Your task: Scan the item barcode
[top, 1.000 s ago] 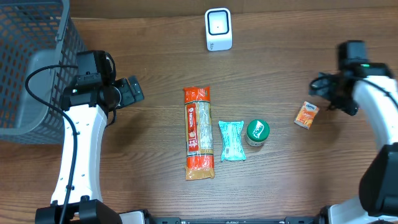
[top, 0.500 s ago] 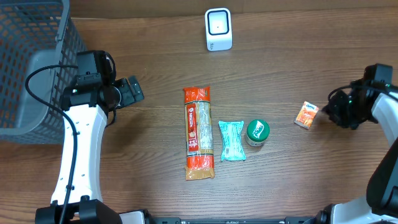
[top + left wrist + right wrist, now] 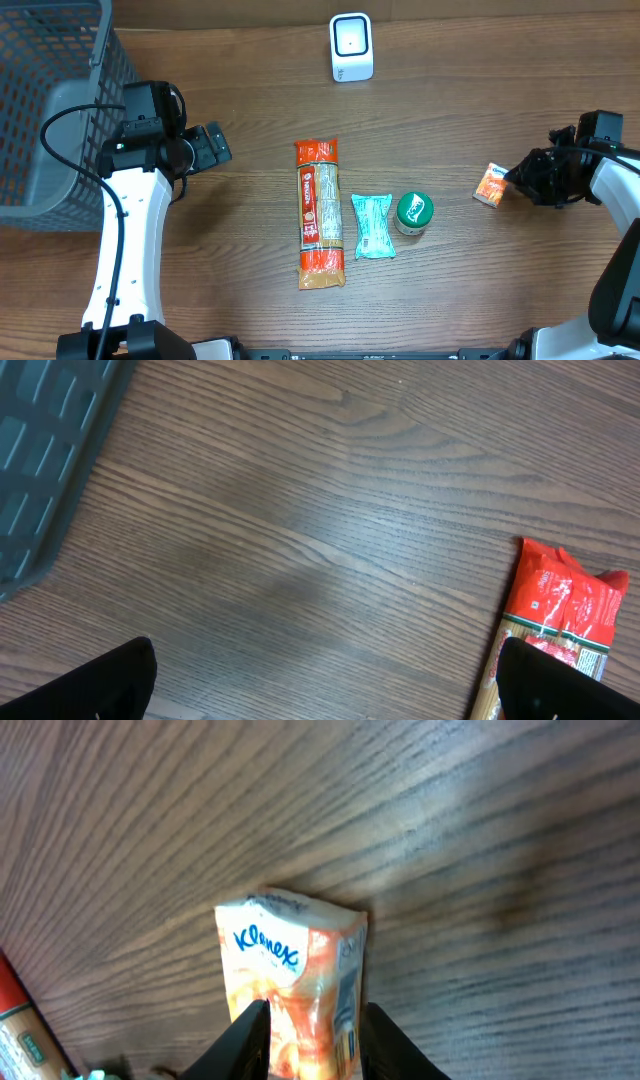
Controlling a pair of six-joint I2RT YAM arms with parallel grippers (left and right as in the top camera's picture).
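Wood-grain counter carries the orange tissue pack, lying flat between the right gripper's fingers, which are clamped against its two sides. Past that gripper's tips lie a green tub, teal packet and pasta pack — the white scanner well off. The left gripper gapes wide above bare wood.

Only legible text: "Kleenex" in blue script on the white band at the top of the orange tissue pack, read from the right wrist view. The pasta pack has a printed label down its middle and small print on its red end, the green-lidded can a white logo, the teal packet some print; all too small to read.
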